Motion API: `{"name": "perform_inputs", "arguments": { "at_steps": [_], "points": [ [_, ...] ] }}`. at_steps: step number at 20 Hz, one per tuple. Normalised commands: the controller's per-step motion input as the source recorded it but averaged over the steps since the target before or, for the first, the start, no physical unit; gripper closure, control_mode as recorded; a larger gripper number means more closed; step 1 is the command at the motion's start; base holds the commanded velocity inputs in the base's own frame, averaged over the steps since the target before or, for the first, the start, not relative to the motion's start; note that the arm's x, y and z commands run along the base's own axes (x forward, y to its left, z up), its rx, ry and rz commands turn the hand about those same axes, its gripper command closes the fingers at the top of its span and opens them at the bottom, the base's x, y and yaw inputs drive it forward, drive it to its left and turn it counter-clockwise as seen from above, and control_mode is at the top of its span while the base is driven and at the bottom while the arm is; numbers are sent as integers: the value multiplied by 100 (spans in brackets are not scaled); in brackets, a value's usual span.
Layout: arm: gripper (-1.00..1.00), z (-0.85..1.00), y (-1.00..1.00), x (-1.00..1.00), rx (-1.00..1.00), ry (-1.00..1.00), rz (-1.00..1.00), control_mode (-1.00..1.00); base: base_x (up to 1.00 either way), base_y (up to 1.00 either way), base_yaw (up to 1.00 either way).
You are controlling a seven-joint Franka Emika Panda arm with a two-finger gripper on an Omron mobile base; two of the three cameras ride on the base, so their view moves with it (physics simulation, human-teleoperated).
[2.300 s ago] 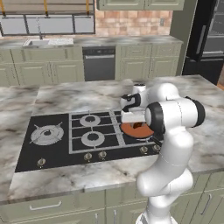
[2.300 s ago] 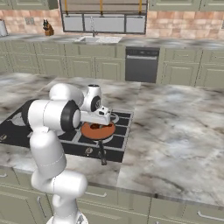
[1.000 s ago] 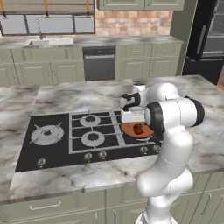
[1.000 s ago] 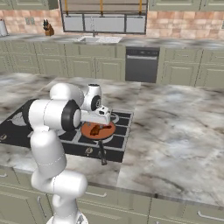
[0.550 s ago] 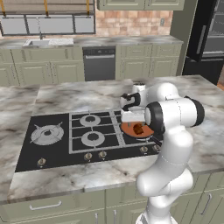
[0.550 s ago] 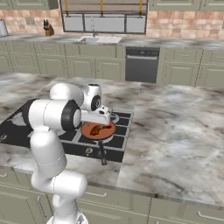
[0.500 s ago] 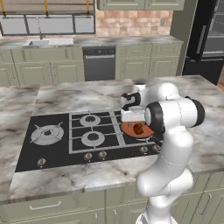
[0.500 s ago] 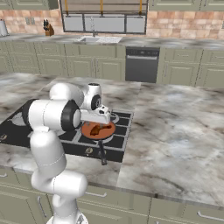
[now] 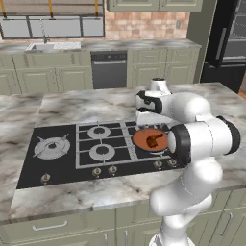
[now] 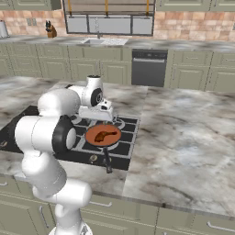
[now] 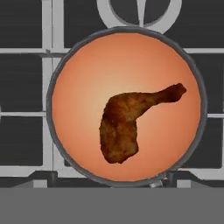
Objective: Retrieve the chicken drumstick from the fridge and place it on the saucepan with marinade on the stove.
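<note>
Partly arm-hidden saucepan rim.

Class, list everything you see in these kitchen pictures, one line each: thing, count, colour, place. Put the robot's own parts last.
chicken drumstick: one, reddish-brown, lying in the saucepan.
saucepan with marinade: one, orange-red, black handle, on the stove's grate.
stove: one, black with grey grates, set in the marble island.
fridge: one, black, far right.
dishwasher: one, black, back counter.
sink: one, pale, under the window.
gripper: one, white, open above the saucepan, holding nothing.
</note>
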Motion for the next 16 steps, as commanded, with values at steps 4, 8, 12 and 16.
{"name": "perform_inputs", "arguments": {
  "at_steps": [4,8,12,16],
  "points": [
    [-100,54,0,-92,0,-15,2,-100,0,0,0],
    [-100,47,0,-100,0,-13,1,-100,0,0,0],
    [-100,43,0,-98,0,-1,0,-100,0,0,0],
    [-100,47,0,-89,0,0,0,-100,0,0,0]
  ]
}}
